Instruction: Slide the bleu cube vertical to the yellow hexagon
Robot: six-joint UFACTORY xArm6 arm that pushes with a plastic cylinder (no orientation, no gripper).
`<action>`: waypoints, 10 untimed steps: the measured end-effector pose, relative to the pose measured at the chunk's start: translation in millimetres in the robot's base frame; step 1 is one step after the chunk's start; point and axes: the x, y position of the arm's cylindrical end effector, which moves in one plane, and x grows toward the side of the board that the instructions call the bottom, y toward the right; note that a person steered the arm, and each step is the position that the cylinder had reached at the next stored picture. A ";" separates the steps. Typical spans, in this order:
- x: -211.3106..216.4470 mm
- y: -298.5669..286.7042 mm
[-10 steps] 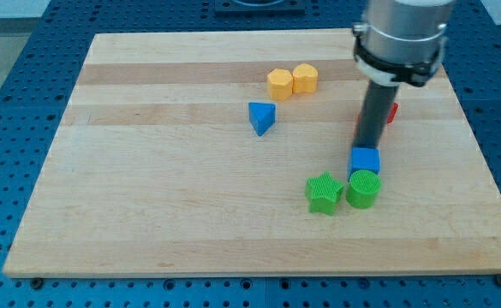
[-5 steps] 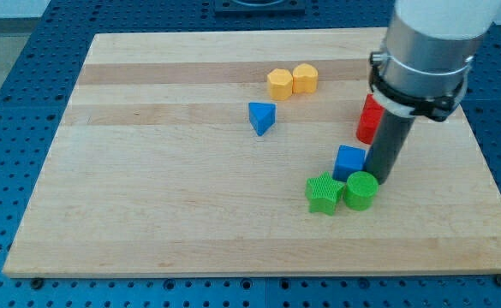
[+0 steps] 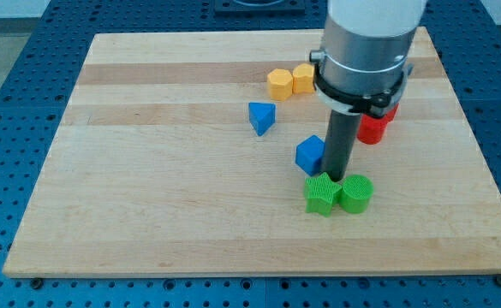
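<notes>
The blue cube (image 3: pixel 310 154) lies right of the board's middle, turned at an angle. My tip (image 3: pixel 334 177) touches its right side, just above the green star and green cylinder. The yellow hexagon (image 3: pixel 279 84) sits near the view's top, above and a little left of the cube, touching a second yellow block (image 3: pixel 304 78) on its right.
A blue triangular block (image 3: pixel 262 117) lies left of the cube. A green star (image 3: pixel 322 193) and a green cylinder (image 3: pixel 355 193) sit side by side below my tip. A red block (image 3: pixel 373 127) is partly hidden behind the arm. The wooden board (image 3: pixel 147 188) carries all the blocks.
My tip moved from above the blue cube to its right side, then swept left, pushing the cube left and slightly up, away from the green cylinder.
</notes>
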 end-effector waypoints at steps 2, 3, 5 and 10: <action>-12.2 -3.8; -13.9 -10.8; -27.9 -22.9; -50.5 -49.0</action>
